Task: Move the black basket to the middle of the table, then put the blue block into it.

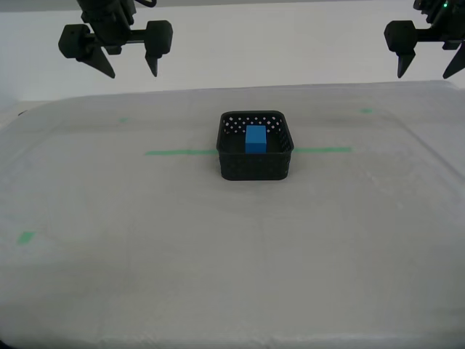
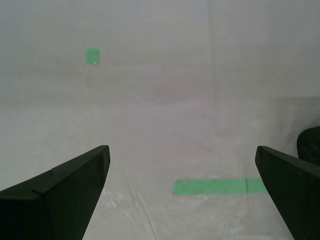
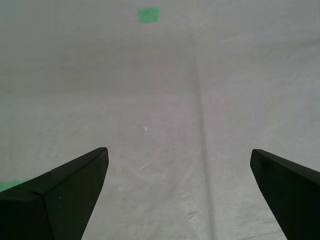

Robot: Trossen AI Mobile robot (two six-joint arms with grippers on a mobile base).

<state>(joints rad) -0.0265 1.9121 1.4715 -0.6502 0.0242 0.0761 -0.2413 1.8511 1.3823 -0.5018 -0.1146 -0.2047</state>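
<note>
Gleaming blue block [image 1: 255, 139], perforated black basket [image 1: 255, 166]

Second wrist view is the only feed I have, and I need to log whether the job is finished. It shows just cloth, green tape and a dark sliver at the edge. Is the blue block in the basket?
Observer: Yes. In the exterior view the blue block sits inside the black basket.
Operator: Where does the basket stand?
Observer: Near the middle of the table, on the long green tape line, which shows on both sides of it.
Operator: Is the other arm holding anything?
Observer: No. In the first wrist view, my first gripper is open over bare cloth, with nothing between its fingers.
</note>
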